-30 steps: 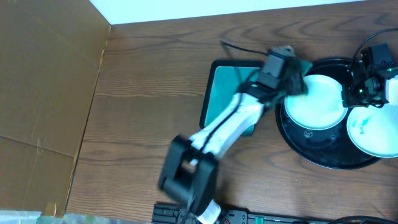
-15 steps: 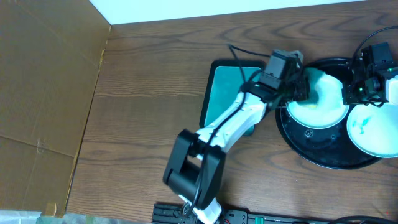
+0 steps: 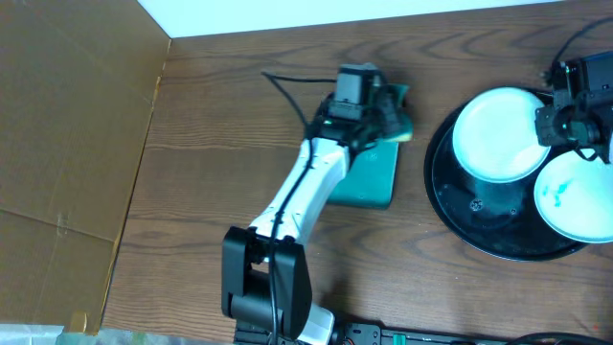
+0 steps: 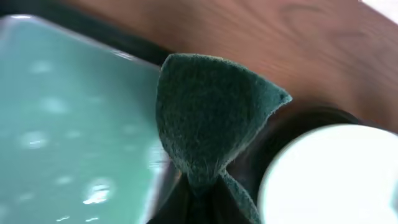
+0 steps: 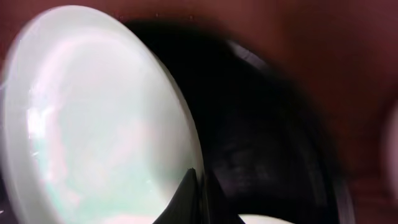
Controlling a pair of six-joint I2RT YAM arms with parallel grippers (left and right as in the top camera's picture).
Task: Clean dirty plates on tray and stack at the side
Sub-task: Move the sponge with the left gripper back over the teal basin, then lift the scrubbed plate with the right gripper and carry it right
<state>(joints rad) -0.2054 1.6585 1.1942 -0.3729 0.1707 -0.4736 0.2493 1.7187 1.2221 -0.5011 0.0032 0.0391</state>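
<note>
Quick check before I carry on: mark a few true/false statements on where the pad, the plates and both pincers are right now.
1. The left pincer grips a dark green scrub pad. True.
2. The pad is pressed on a plate. False: it is over the teal tray edge, off the black tray.
3. Overhead, an upper plate and a lower plate sit on the black tray. True.
4. The right pincer hangs over bare table. False: it pinches the upper plate at its rim.
</note>
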